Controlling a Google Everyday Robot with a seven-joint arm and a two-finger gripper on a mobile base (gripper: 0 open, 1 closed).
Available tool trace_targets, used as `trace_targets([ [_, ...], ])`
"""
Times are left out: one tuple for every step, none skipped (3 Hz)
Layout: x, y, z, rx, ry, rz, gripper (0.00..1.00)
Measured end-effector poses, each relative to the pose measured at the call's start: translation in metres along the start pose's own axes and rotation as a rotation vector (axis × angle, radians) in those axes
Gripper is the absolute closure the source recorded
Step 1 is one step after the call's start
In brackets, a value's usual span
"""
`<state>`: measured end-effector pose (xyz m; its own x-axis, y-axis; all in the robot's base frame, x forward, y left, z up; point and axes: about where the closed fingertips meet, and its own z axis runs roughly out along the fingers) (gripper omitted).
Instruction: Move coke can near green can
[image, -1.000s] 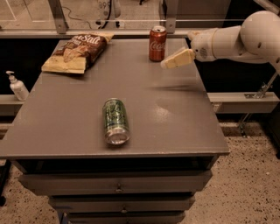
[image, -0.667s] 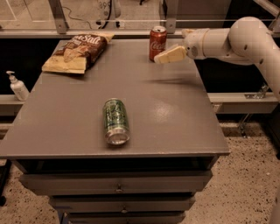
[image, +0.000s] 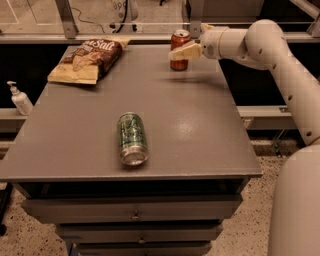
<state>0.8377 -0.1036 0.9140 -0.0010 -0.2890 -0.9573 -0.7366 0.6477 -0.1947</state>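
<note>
Where the arm reaches in from the right over the far edge of the table (image: 210, 130), the gripper (image: 180, 51) sits at the coke can (image: 180, 37), crossing its middle. It is open and does not yet clasp the can. The coke can stands upright at the far edge. The green can (image: 132, 138) lies on its side near the front edge, well apart. A chip bag (image: 90, 59) lies at the far left corner.
</note>
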Motion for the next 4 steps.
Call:
trace_targets([
  [0.006,-0.006,0.016,-0.003,-0.009,0.033,0.18],
  [0.008,0.005,0.018,-0.038,-0.013,0.1,0.41],
  [0.004,0.032,0.013,-0.107,-0.032,0.166,0.64],
  [-0.006,0.079,-0.001,-0.223,-0.061,0.213,0.88],
])
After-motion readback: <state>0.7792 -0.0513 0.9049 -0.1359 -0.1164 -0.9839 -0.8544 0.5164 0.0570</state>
